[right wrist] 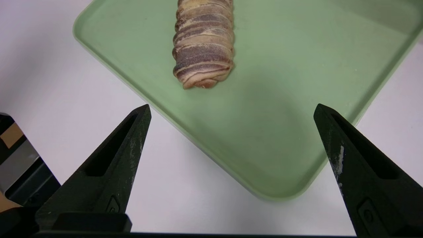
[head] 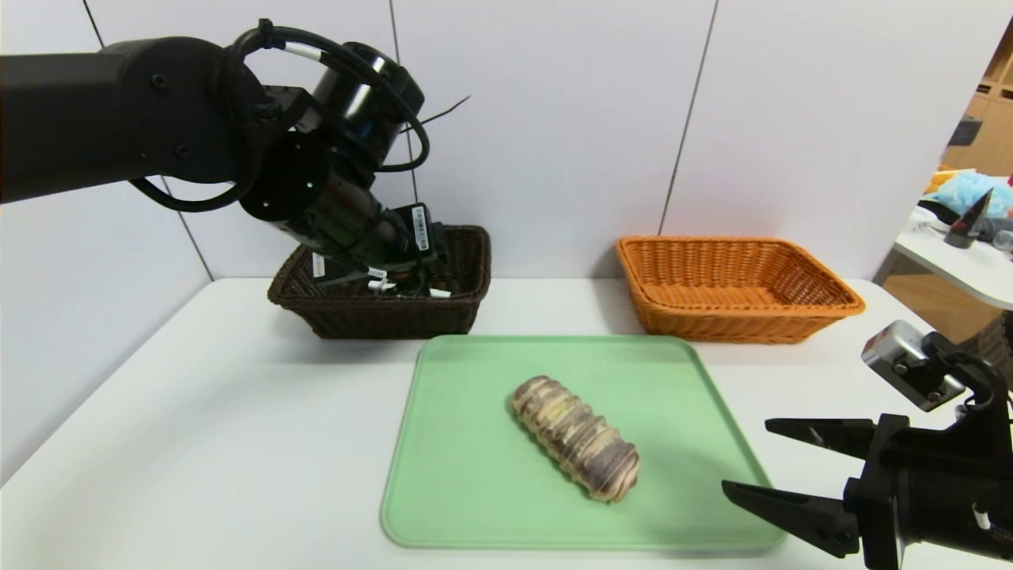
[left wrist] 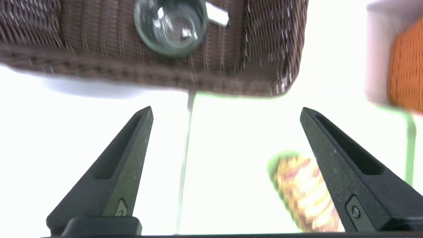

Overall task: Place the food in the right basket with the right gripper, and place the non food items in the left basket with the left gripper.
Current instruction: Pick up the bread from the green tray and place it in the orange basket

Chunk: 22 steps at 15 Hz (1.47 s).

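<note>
The food, a striped tan roll (head: 575, 437) (right wrist: 204, 43), lies slantwise on the green tray (head: 475, 475). My right gripper (head: 745, 456) (right wrist: 232, 105) hovers open at the tray's near right corner, short of the roll, holding nothing. My left gripper (left wrist: 226, 108) is open and empty, raised over the near side of the left basket (head: 459, 309) (left wrist: 264, 49). Inside that dark basket lie the clear glass jar (left wrist: 171, 26) and the end of the white marker (left wrist: 218, 15). The orange right basket (head: 736, 317) stands empty at the back right.
Both baskets sit along the back of the white table (head: 198, 412), against the wall. The left arm's bulk (head: 158, 119) hangs over the back left. A side table with clutter (head: 965, 237) stands beyond the right edge.
</note>
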Motion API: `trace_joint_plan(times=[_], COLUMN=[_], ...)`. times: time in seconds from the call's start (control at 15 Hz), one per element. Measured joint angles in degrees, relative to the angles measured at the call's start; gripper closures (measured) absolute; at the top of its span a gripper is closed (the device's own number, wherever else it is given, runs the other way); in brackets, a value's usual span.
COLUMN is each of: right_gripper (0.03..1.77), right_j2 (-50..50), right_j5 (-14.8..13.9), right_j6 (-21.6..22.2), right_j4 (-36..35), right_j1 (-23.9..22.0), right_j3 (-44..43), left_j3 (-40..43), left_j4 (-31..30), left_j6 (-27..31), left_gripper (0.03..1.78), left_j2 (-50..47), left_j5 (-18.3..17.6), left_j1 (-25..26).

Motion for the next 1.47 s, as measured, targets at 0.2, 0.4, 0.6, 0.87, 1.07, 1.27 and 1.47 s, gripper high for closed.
trace_joint_plan(times=[0.2,0.4,0.6,0.87,1.07,1.27,1.47], right_gripper=[0.10,0.10,0.10,0.10,0.10,0.10,0.10], right_j2=[1.5,3.9,6.3,9.0,11.1,14.3,17.8], right_j5=[0.0,0.0,0.0,-0.1,-0.2,-0.4,-0.6], right_j6=[0.0,-0.3,-0.6,-0.8,-0.9,-1.5,-1.7], right_j4=[0.0,0.0,-0.1,0.0,-0.1,-0.1,-2.1], right_j1=[2.0,5.1,8.1,11.1,12.8,13.5,13.7], right_j3=[-1.6,-3.7,-5.6,-8.0,-9.8,-12.1,-14.4], left_j3=[5.6,11.8,17.5,25.4,32.4,36.2,38.7], left_j4=[-0.3,-0.5,-2.4,-7.5,-15.3,-20.8,-24.1], left_j6=[0.1,0.5,0.6,5.9,12.8,17.5,19.8], left_gripper=[0.18,0.16,0.14,0.14,0.12,0.12,0.12], left_j2=[-2.9,-5.9,-8.5,-13.2,-16.8,-19.1,-20.1], left_j5=[-0.2,-0.1,-0.8,-9.8,-15.8,-23.3,-23.9], left_j1=[-2.4,-4.3,-6.4,-8.2,-8.4,-7.7,-7.5])
